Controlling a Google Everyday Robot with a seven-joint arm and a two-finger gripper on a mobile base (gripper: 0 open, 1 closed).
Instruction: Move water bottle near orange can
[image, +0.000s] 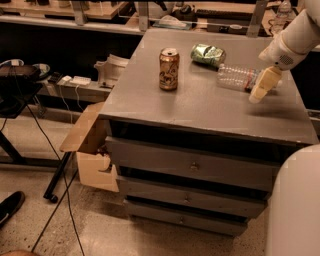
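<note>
Cream-coloured gripper (259, 91) hangs at the far right side of the desk (200, 107), slanting down and to the left from the white arm (295, 40) that enters from the upper right corner. It sits in front of the right end of the water bottle (236, 77). It does not grasp the bottle, but whether it is open, and whether it merely touches the bottle, cannot be told from this view.

The water bottle lies on its side on the grey desk top, its length running left to right. Just beyond its left end a dented green can (207, 54) also lies on its side, near the back edge. The orange can (169, 69) stands upright to the left, apart from the bottle, with the green can just beside it to the right and behind.

Three drawers (192, 167) front the desk. An open cardboard box (92, 147) leans against its left side on the floor, dark cables (50, 150) trail past it, and a black shoe (10, 206) shows at the lower left edge.
</note>
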